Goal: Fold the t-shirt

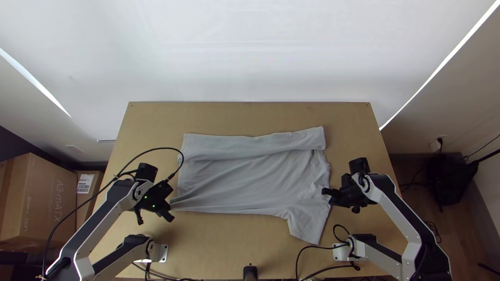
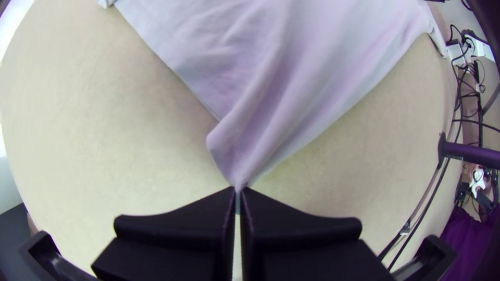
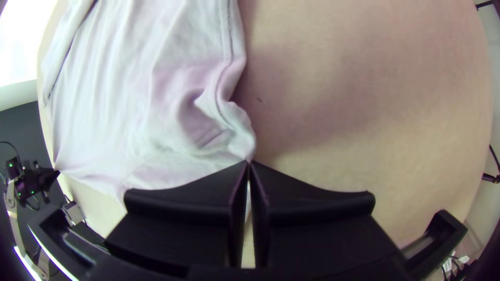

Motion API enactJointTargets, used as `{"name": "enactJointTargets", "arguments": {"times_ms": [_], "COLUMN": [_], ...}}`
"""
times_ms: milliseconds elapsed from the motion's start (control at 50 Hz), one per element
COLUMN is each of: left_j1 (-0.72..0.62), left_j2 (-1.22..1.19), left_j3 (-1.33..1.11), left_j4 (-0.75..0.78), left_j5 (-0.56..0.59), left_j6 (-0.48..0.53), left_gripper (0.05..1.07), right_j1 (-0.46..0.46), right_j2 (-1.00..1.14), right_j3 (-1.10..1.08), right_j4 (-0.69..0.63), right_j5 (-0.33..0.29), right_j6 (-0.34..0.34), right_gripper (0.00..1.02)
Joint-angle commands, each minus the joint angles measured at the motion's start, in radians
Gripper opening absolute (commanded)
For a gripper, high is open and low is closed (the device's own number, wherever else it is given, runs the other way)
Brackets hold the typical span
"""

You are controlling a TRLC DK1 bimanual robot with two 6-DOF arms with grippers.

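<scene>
The shirt (image 1: 250, 179) lies on the table (image 1: 250, 117), its 12 o'clock side (image 1: 229, 147) folded in, 6 o'clock side (image 1: 234, 207) and 5 o'clock sleeve (image 1: 308, 226) left to fold, left gripper (image 2: 238, 190) pinching its 8 o'clock corner (image 2: 229, 151), right gripper (image 3: 249, 162) its 4 o'clock edge (image 3: 244, 140).

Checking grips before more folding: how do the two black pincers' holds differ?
The left black flat-fingered pincer grips the grey cloth t-shirt by its near left corner; the right black flat-fingered pincer grips its right edge near the grey sleeve. Cloth tapers into the left pincer but bunches at the right pincer. Both are shut.
</scene>
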Motion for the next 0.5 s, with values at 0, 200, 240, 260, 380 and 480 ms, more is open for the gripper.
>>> {"name": "enactJointTargets", "arguments": {"times_ms": [0, 200, 240, 260, 380, 480], "left_j1": [0.025, 0.037, 0.037, 0.037, 0.031, -0.014], "left_j2": [-0.009, -0.023, -0.023, -0.023, -0.028, -0.034], "left_j3": [0.018, 0.005, 0.007, 0.008, 0.038, 0.090], "left_j4": [-0.006, -0.003, -0.003, -0.003, 0.020, 0.048], "left_j5": [0.000, 0.001, 0.001, 0.001, 0.005, 0.009], "left_j6": [0.043, 0.059, 0.059, 0.059, 0.036, -0.027], "left_gripper": [0.08, 0.08, 0.08, 0.08, 0.08, 0.08], "right_j1": [-0.043, -0.122, -0.124, -0.124, -0.098, -0.058], "right_j2": [0.009, 0.037, 0.039, 0.039, 0.017, 0.011], "right_j3": [0.048, 0.097, 0.103, 0.104, 0.155, 0.204], "right_j4": [-0.019, -0.046, -0.048, -0.050, -0.089, -0.105], "right_j5": [0.004, 0.014, 0.027, 0.036, 0.036, 0.036], "right_j6": [-0.034, -0.099, -0.102, -0.103, -0.094, -0.074], "right_gripper": [0.02, 0.02, 0.02, 0.02, 0.02, 0.02]}}
